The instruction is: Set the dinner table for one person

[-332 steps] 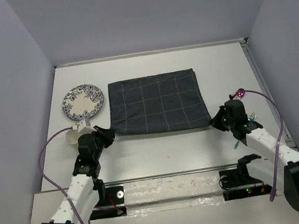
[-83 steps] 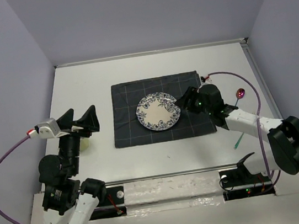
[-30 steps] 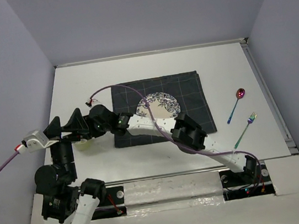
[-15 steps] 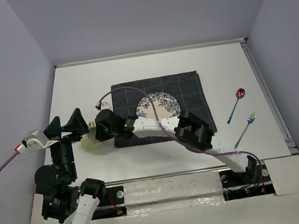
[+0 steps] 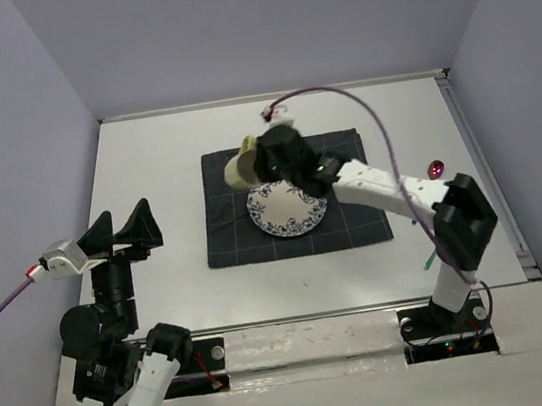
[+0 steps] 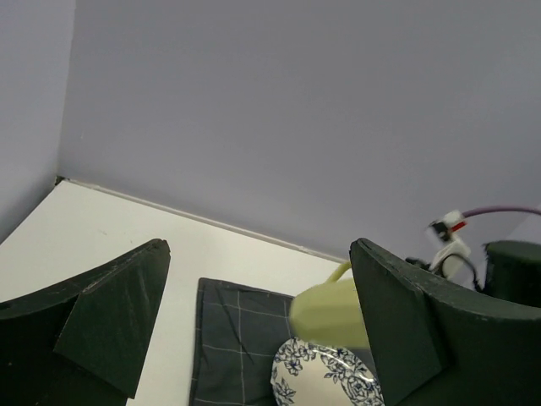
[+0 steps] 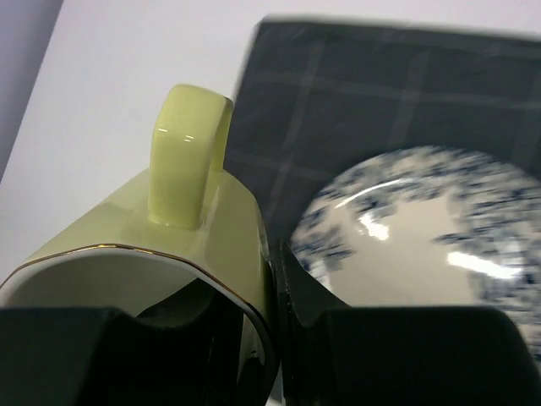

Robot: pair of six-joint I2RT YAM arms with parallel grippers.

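Top external view: right gripper (image 5: 263, 160) clenched on a pale yellow mug (image 5: 241, 172).
The mug hangs over the checked placemat (image 5: 353, 214), beside the floral plate (image 5: 288, 209); left gripper (image 5: 123, 224) spread wide, holding nothing.

You won't find any readable text, label, brand, number or sign in these three views; nothing legible shows anywhere.

Your right arm (image 5: 390, 186) is stretched way out, reaching left across the middle, with the right gripper (image 5: 263, 162) clamped on the rim of a yellow mug (image 5: 241, 173). Your left arm (image 5: 112, 326) is reared up near its base, left gripper (image 5: 121, 229) spread wide, holding nothing.
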